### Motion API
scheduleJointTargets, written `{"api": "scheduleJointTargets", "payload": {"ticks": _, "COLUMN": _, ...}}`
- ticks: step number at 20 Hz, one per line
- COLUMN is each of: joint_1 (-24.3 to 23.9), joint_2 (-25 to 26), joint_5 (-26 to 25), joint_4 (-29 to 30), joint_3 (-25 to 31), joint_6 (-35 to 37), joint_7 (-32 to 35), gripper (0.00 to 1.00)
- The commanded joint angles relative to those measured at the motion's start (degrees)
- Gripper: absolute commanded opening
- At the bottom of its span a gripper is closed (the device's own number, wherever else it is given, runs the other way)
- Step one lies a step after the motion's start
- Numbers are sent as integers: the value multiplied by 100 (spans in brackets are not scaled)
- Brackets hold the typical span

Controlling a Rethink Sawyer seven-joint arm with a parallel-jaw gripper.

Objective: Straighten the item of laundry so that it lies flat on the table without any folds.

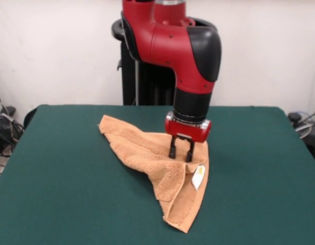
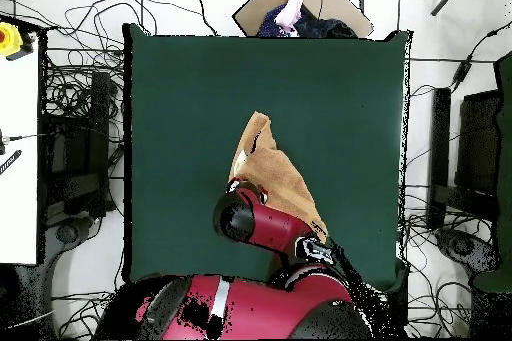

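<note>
- Towel (image 1: 157, 163) first: we see the orange-tan terry cloth lying crumpled near the middle of the dark green bench (image 1: 60, 194), folded over itself into a rough triangle.
- We find one corner reaching toward the robot's side, and a narrow folded point running toward the camera in the front view.
- We spot a small white tag (image 1: 198, 177) on the right-hand edge, just beside a long fold.
- We have the pincer (image 1: 181, 151) straight down on the towel's upper part, its two black fingers (image 1: 173, 148) a little apart and their tips pressing into the cloth; we cannot tell whether any fabric is pinched between them.
- From overhead, we watch the red arm (image 2: 262, 225) cover the towel's (image 2: 270, 172) near end.
</note>
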Motion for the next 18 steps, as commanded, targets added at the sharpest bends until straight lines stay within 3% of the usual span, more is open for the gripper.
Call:
{"api": "scheduleJointTargets", "payload": {"ticks": 1, "joint_1": 136, "joint_2": 514, "joint_5": 473, "joint_4": -578, "joint_3": 336, "joint_6": -91, "joint_7": 1231, "gripper": 0}}
{"api": "scheduleJointTargets", "payload": {"ticks": 6, "joint_1": 94, "joint_2": 567, "joint_5": 430, "joint_4": -602, "joint_3": 377, "joint_6": -157, "joint_7": 1241, "gripper": 0}}
{"api": "scheduleJointTargets", "payload": {"ticks": 7, "joint_1": 95, "joint_2": 575, "joint_5": 410, "joint_4": -599, "joint_3": 379, "joint_6": -190, "joint_7": 1237, "gripper": 100}}
{"api": "scheduleJointTargets", "payload": {"ticks": 18, "joint_1": -41, "joint_2": 577, "joint_5": 479, "joint_4": -591, "joint_3": 507, "joint_6": 36, "joint_7": 1275, "gripper": 100}}
